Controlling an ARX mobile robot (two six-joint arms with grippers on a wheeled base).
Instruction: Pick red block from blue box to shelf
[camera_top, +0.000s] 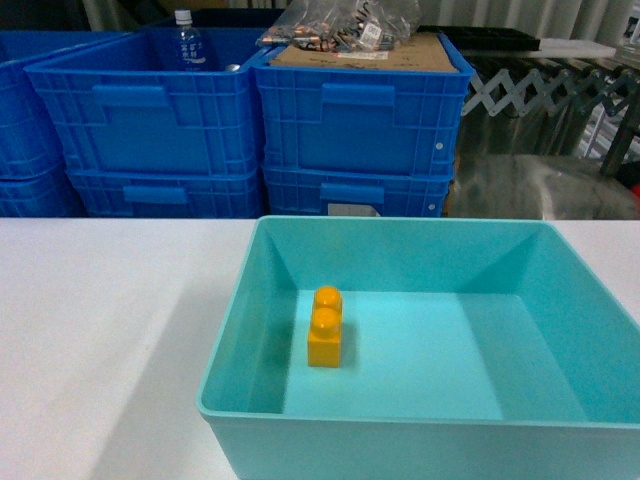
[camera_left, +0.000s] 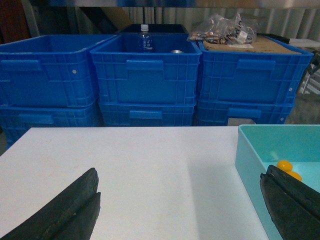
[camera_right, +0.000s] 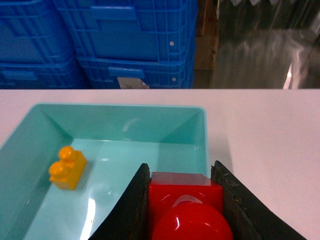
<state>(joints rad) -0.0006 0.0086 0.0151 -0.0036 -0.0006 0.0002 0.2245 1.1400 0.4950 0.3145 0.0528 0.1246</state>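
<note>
One yellow brick (camera_top: 324, 327) in blue box (camera_top: 420, 415); blue crates (camera_top: 250, 120) behind.

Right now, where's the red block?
Only the right wrist view shows it: the red block sits clamped in the right gripper, above the right edge of the blue box.

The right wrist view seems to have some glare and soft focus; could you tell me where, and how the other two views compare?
Right wrist view: the red block in the right gripper is blurred and sheened, and pale streaks of glare lie on the blue box floor. Head view: evenly lit, with a soft shadow on the table left of the box. Left wrist view: the open left gripper's fingers are dark and soft.
</note>
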